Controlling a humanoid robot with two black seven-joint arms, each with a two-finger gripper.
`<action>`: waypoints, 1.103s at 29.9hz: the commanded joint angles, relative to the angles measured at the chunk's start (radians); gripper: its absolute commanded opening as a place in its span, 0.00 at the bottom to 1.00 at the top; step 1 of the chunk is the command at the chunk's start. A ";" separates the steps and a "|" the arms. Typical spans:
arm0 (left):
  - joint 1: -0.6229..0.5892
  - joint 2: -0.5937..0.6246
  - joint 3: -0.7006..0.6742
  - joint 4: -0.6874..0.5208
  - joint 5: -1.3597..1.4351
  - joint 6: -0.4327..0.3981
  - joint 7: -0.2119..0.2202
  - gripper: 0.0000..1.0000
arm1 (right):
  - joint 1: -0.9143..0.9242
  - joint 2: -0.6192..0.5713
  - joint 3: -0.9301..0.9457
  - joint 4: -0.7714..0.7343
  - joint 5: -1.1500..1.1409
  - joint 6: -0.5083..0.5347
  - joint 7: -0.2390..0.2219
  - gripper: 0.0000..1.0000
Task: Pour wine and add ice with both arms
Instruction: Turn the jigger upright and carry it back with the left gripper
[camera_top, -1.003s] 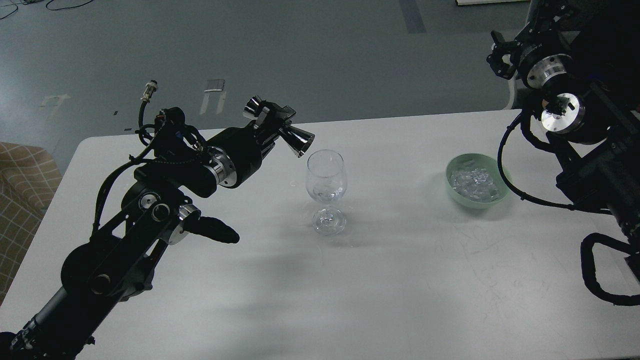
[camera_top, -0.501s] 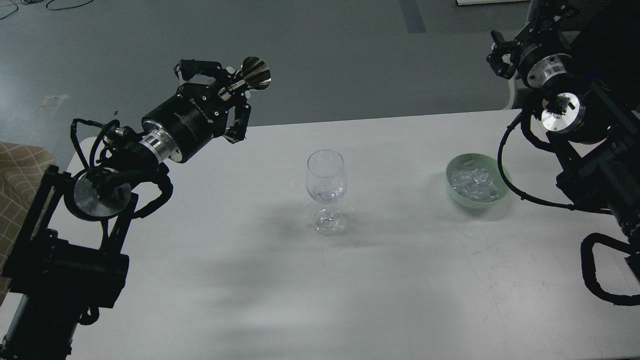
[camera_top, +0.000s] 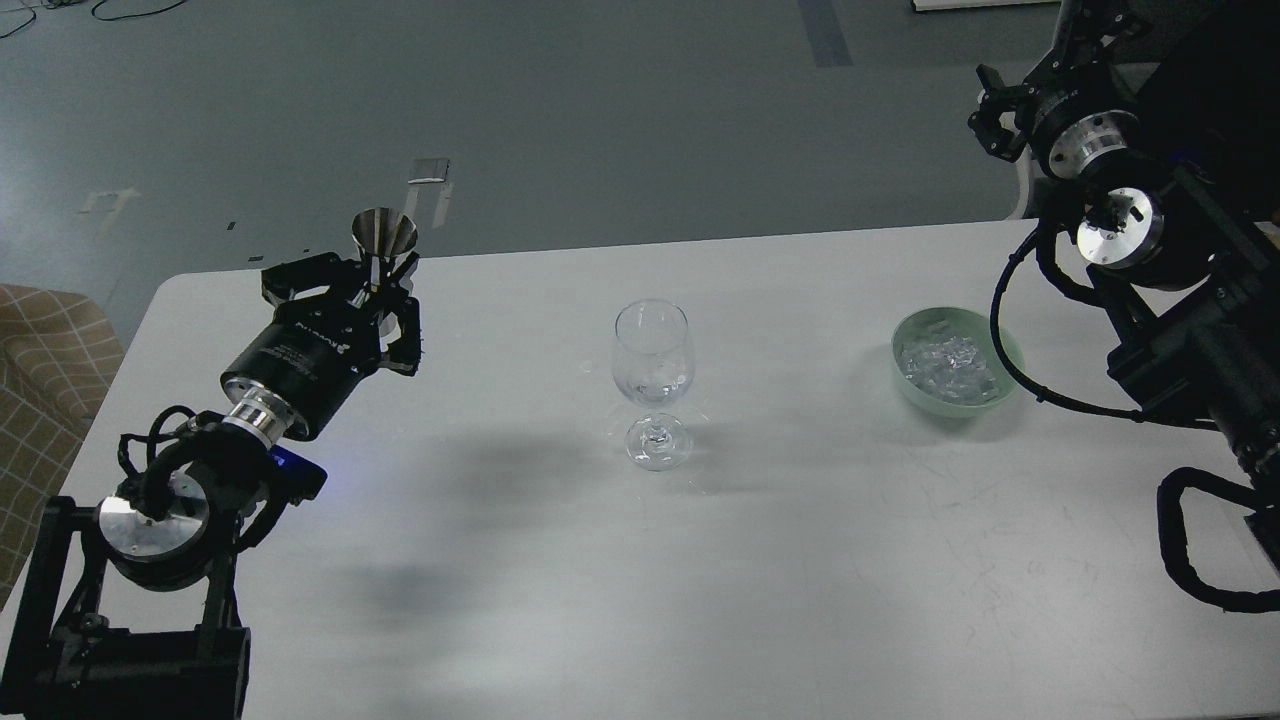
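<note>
A clear wine glass (camera_top: 652, 350) stands upright in the middle of the white table (camera_top: 800, 560). Something clear glints low in its bowl; I cannot tell what it is. My left gripper (camera_top: 374, 283) is shut on the stem of a silver cone-shaped metal cup (camera_top: 385, 233). It holds the cup mouth up over the table's far left, well left of the glass. Ice cubes (camera_top: 948, 362) lie piled in a pale green bowl (camera_top: 905, 345) at the right. My right gripper (camera_top: 992, 112) hangs high beyond the table's far edge, above the bowl; it is small and dark.
The bulky right arm and its looped cables (camera_top: 1190, 330) cover the table's right edge. A chequered seat (camera_top: 40, 350) stands beside the table's left edge. The grey floor lies beyond the far edge.
The left arm swung the metal cup from its tilted position at the glass's rim up and away to the left, then lowered it. The cup now stands mouth up. The right arm barely moved.
</note>
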 joint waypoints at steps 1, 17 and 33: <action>0.022 -0.004 -0.003 0.034 -0.011 0.000 -0.042 0.00 | 0.000 -0.001 0.000 0.000 0.000 0.000 0.000 1.00; 0.046 0.001 -0.038 0.218 -0.011 -0.068 -0.081 0.28 | -0.005 -0.001 0.000 0.000 0.000 -0.002 0.000 1.00; 0.049 -0.004 -0.034 0.251 -0.010 -0.066 -0.131 0.51 | -0.006 -0.001 0.000 -0.001 0.000 -0.005 0.000 1.00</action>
